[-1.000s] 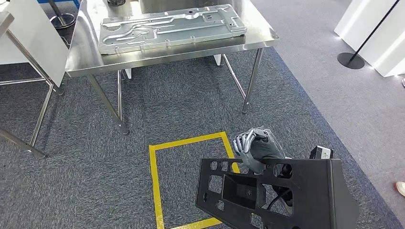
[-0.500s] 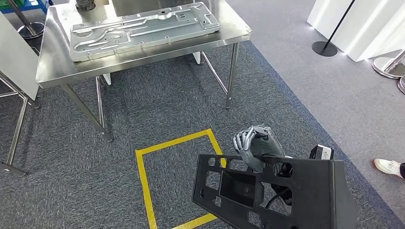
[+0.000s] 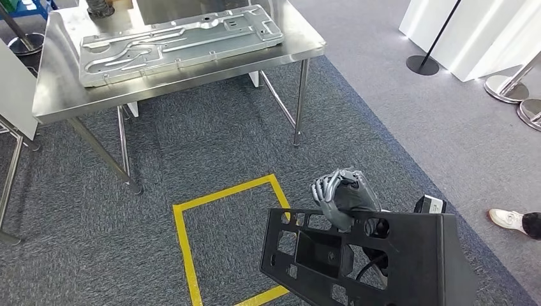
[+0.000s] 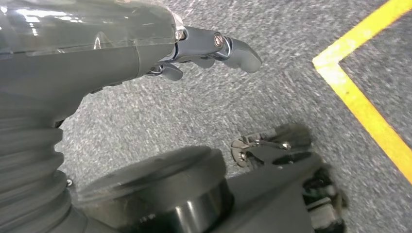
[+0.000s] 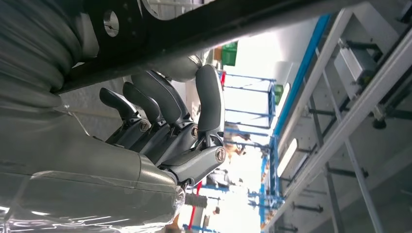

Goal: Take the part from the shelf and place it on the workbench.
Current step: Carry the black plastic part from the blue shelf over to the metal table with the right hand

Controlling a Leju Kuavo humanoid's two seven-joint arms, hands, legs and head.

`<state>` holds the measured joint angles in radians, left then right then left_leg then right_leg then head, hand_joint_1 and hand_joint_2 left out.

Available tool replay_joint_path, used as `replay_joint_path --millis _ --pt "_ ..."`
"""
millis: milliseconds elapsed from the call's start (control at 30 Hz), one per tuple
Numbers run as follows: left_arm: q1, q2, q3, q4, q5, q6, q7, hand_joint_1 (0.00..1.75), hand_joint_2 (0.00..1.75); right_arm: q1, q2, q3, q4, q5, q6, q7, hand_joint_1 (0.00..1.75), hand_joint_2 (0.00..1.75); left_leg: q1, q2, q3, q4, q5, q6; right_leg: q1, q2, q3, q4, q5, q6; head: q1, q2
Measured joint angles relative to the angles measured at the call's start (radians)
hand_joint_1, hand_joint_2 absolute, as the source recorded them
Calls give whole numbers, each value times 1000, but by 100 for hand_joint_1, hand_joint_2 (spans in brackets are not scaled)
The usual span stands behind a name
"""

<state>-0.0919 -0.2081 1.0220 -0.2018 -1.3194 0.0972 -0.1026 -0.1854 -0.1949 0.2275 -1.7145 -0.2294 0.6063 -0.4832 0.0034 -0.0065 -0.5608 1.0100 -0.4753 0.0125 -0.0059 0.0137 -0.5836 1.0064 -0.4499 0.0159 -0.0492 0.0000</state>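
Note:
A black perforated part (image 3: 383, 261) hangs low on the right of the head view. My right hand (image 3: 344, 194) grips its upper edge, fingers curled over the rim. In the right wrist view those fingers (image 5: 160, 131) wrap the part's dark edge (image 5: 194, 29). The steel workbench (image 3: 57, 102) stands ahead to the left, across the carpet, with a large stamped metal panel (image 3: 178, 41) lying on it. My left hand (image 4: 121, 48) hangs over the carpet with its fingers apart, holding nothing.
A yellow taped square (image 3: 182, 245) marks the carpet between me and the workbench. A person's white shoe (image 3: 507, 220) is at the right edge. A round stanchion base (image 3: 422, 64) and white panels stand at the back right. Another table's leg (image 3: 9, 185) is far left.
The camera has turned, so the workbench and the yellow square have slid left in the picture. The shoe has come further into view at the right. My right hand still holds the part the same way.

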Motion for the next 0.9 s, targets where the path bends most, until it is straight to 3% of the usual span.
replay_joint_path --millis 67,100,200,233,267,333,400,467,533,600,667,733,767,800,900 --pt "1 0 0 0 0 0 0 0 175 -6 0 -2 1 1 0 0 175 175 4 -4 5 -12 9 10 -3 -5 -3 11 -11 11 0 0" --pt "1 -1 0 0 -1 0 -1 0 175 -10 0 -4 2 1 0 0 175 175 7 -7 8 -18 14 15 -4 -6 -15 41 -32 15 0 0" --pt "1 -1 0 0 -1 -1 -1 0 175 -14 3 -6 9 5 -2 -2 175 175 8 -17 7 -21 19 20 -11 -8 -102 226 -122 26 0 0" --pt "2 -1 0 0 -1 -1 -1 0 175 -12 3 -6 12 8 -4 -3 175 175 7 -23 7 -21 19 20 -13 -8 -124 271 -133 30 0 0" --pt "3 0 0 0 -1 -1 -1 0 175 -10 3 -6 14 12 -6 -4 175 175 8 -30 7 -20 19 19 -16 -8 -129 279 -124 33 0 0" --pt "4 0 0 0 -1 -1 -2 0 175 -6 3 -6 15 16 -10 -8 175 175 8 -48 9 -17 17 15 -23 0 -82 182 -59 35 0 0" --pt "1 0 0 0 -1 -1 -2 0 175 -5 3 -6 16 17 -13 -11 175 175 7 -67 5 -9 13 6 -28 32 -19 52 -11 32 0 0" --pt "0 0 0 0 0 -1 -4 0 175 -3 4 -6 16 17 -13 -15 175 175 8 -83 -3 -6 13 -7 -26 48 1 5 -7 25 0 0" --pt "2 0 0 0 0 -1 -5 0 175 -4 4 -7 17 18 -13 -16 175 175 11 -95 -8 -7 14 -20 -25 30 2 2 -6 12 0 0" --pt "2 1 0 0 0 0 -5 0 175 -7 1 -7 17 18 -13 -17 175 175 10 -67 -20 22 -8 -30 -26 12 10 -8 -4 -3 0 0" --pt "-2 1 0 0 0 0 -6 0 175 -7 -1 -7 17 17 -13 -18 175 175 8 -20 -69 133 -71 -34 -23 -5 14 -13 -5 -13 0 0" --pt "-5 2 0 0 0 0 -8 0 175 -5 -1 -7 19 14 -13 -18 175 175 9 -4 -131 264 -125 -36 -18 -20 14 -12 -6 -16 0 0" --pt "-5 3 0 0 0 0 -8 0 175 -5 -1 -7 20 13 -13 -19 175 175 9 -3 -142 289 -125 -36 -16 -25 14 -12 -7 -16 0 0" --pt "-5 3 0 0 0 0 -9 0 175 -5 -1 -7 20 12 -12 -19 175 175 9 -2 -132 273 -106 -34 -16 -28 16 -12 -7 -16 0 0" --pt "1 5 0 0 1 -1 -11 0 175 -5 -1 -7 21 10 -11 -19 175 175 6 2 -31 67 -8 -22 -13 -30 21 -9 -11 -10 0 0"
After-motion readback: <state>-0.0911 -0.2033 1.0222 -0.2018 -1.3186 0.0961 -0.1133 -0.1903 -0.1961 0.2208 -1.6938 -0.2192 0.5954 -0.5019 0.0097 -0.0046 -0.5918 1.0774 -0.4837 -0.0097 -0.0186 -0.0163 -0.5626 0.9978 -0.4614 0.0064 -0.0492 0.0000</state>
